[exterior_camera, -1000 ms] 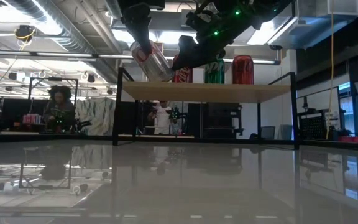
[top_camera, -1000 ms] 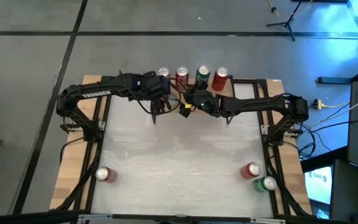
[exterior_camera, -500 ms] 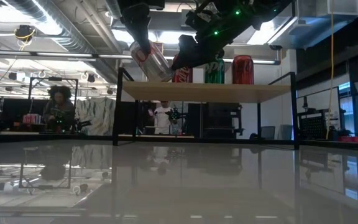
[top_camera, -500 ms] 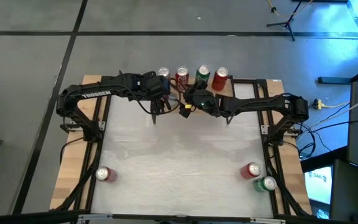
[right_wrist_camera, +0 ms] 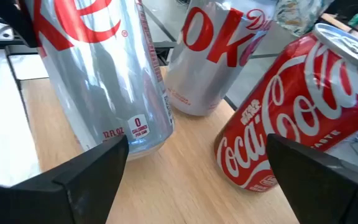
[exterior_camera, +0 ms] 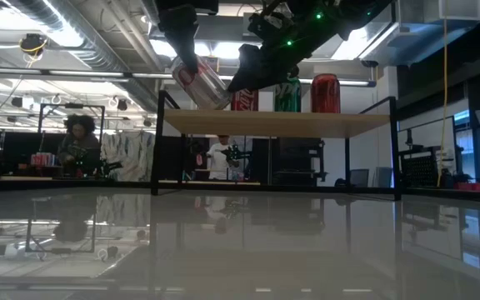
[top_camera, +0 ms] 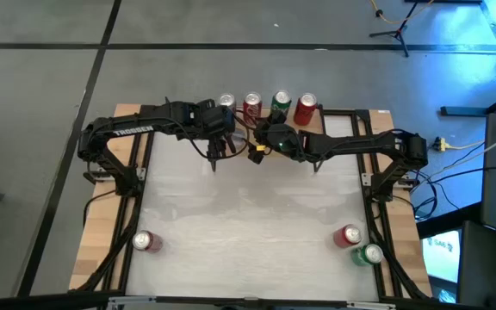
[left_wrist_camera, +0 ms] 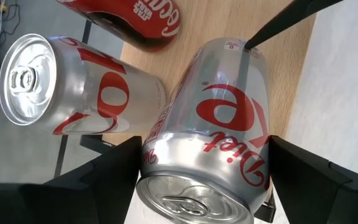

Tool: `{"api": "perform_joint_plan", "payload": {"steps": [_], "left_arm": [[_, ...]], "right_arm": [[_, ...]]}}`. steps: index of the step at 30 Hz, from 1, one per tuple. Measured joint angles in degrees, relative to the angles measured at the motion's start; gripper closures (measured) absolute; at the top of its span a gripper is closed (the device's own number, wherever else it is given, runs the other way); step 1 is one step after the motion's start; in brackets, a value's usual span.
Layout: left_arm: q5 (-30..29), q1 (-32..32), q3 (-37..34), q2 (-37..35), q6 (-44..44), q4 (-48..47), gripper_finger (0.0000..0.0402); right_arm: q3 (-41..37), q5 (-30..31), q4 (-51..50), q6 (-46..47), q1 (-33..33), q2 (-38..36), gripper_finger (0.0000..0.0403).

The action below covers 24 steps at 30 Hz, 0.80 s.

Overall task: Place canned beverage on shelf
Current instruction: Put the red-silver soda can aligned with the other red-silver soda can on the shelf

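Near the table's (top_camera: 248, 215) front edge three spare cans stand untouched: one at the left (top_camera: 145, 241), a red (top_camera: 348, 235) and a green one (top_camera: 370, 254) at the right. Farther back, the left hand (left_wrist_camera: 197, 180) grips a silver can (left_wrist_camera: 213, 143), tilted, its base just over the near edge of the shelf (exterior_camera: 277, 122). Compared with a second ago it has barely moved, so it isn't set down yet. The right hand (right_wrist_camera: 194, 162) hovers close beside it, fingers wide and empty, unmoved. Behind stand the silver (top_camera: 226, 102), red (top_camera: 251, 104), green (top_camera: 281, 102) and red (top_camera: 306, 105) cans
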Motion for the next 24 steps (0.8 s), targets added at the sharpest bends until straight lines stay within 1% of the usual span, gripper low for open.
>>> {"api": "perform_joint_plan", "payload": {"steps": [10,12,18,24], "left_arm": [[-0.02,0.0,0.0,0.0,0.0,-0.08,0.0095],[-0.02,0.0,0.0,0.0,0.0,-0.12,0.0095],[0.07,0.02,-0.06,0.11,-0.07,-0.04,0.0095],[0.09,0.02,-0.07,0.11,-0.13,-0.04,0.0095]], "right_arm": [[0.0,-1.1,-0.18,0.63,0.0,0.0,0.002],[0.0,-2.3,-0.22,0.63,0.0,0.0,0.002],[0.0,-8.74,0.15,0.63,0.04,0.0,0.002],[-0.02,-9.21,1.57,-0.02,0.0,0.0,0.002]]}}
